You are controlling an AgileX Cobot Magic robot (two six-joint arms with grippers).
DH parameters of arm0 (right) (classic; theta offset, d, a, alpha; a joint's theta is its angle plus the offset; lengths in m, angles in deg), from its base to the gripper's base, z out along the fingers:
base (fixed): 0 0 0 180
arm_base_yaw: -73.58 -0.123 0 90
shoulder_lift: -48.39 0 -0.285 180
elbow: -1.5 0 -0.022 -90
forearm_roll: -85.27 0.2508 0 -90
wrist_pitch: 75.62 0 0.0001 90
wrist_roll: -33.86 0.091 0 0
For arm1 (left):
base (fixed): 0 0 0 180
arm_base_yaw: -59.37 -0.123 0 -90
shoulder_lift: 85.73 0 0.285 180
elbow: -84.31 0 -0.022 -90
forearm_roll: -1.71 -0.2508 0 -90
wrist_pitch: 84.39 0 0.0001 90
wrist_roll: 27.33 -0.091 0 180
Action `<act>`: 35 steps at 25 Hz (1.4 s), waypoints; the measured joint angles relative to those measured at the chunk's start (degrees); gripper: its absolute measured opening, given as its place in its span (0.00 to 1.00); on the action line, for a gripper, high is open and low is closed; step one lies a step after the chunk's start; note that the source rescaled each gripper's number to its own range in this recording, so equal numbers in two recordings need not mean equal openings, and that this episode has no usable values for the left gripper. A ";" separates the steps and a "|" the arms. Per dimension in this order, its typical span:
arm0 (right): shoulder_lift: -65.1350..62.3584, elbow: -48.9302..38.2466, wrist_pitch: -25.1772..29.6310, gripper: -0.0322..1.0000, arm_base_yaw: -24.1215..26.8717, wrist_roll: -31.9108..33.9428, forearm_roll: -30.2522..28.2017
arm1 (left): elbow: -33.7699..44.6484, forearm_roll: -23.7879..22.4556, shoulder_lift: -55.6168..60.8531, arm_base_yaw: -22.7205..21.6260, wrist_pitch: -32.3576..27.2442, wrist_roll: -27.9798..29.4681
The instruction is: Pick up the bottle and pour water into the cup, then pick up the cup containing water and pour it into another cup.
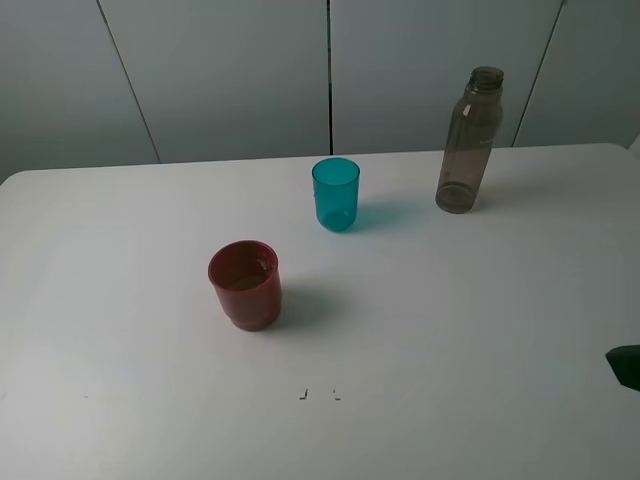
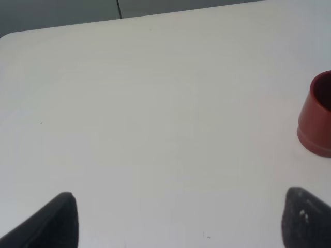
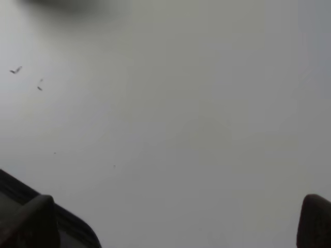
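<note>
The tall smoky grey-brown bottle (image 1: 470, 140) stands upright and capless at the back right of the white table (image 1: 100, 330). The translucent teal cup (image 1: 335, 195) stands upright at the back centre. The squat red cup (image 1: 245, 285) stands upright in front of it, left of centre. It also shows at the edge of the left wrist view (image 2: 318, 116). My left gripper (image 2: 183, 222) is open and empty over bare table, apart from the red cup. My right gripper (image 3: 173, 222) is open and empty over bare table. Only a dark tip of it (image 1: 626, 366) shows at the right edge of the exterior view.
Grey wall panels (image 1: 230, 70) rise behind the table's back edge. Two small marks (image 1: 318, 394) lie on the table near the front centre. A dark edge (image 3: 67, 219) shows in a corner of the right wrist view.
</note>
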 joint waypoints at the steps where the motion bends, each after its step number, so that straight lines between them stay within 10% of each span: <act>1: -2.30 -0.52 0.00 1.00 0.00 0.00 0.91 | 0.00 0.00 0.00 0.00 0.00 0.00; 16: -16.74 -1.18 -0.15 1.00 1.12 1.35 1.91 | 0.00 0.00 0.00 0.00 0.00 0.00; 35: -26.57 -1.18 -0.39 1.00 33.70 1.73 1.11 | 0.00 0.00 0.00 0.00 0.00 0.00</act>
